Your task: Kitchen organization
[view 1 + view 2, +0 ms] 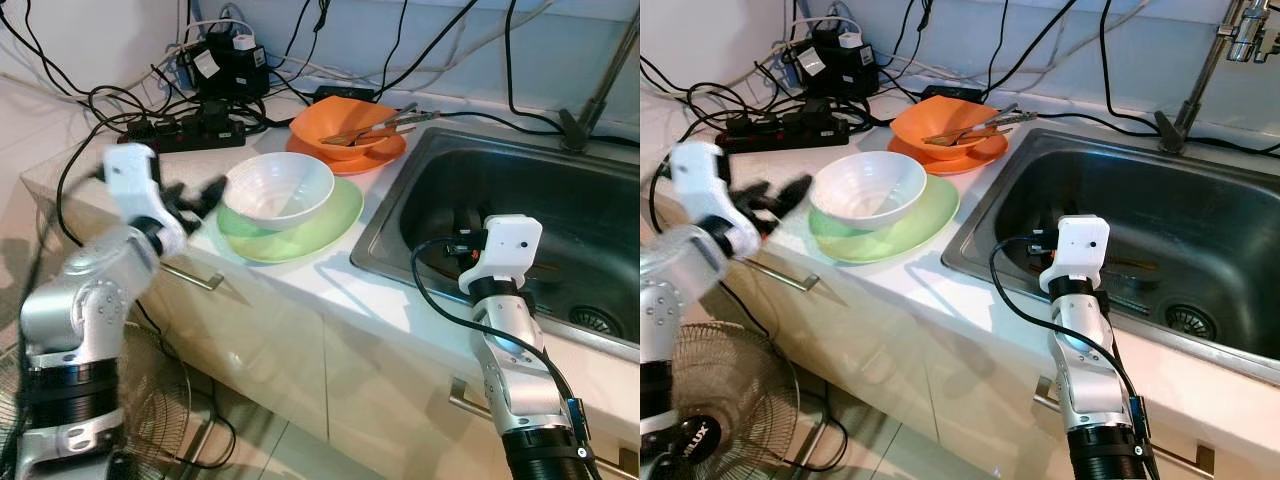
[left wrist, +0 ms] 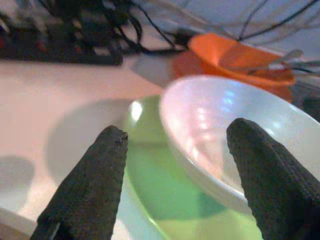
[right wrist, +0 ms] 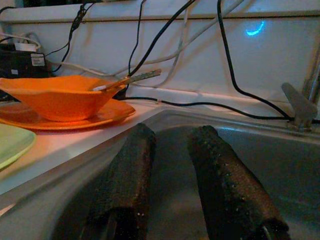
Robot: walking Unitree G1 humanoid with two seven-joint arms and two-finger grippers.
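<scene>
White ribbed bowl [image 1: 279,188] sitting on green plate [image 1: 300,232]; left gripper [image 2: 175,190] hovering beside its rim, fingers spread wide (empty). Right gripper [image 3: 172,185] over sink [image 1: 560,170], fingers slightly parted, holding nothing.

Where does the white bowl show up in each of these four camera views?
Left eye view: white bowl left of centre, on the green plate.
Right eye view: same bowl, left of centre.
Left wrist view: bowl centre to right, between the open left gripper fingers.
Right wrist view: not in it.
Shared landmark: orange bowl.
</scene>
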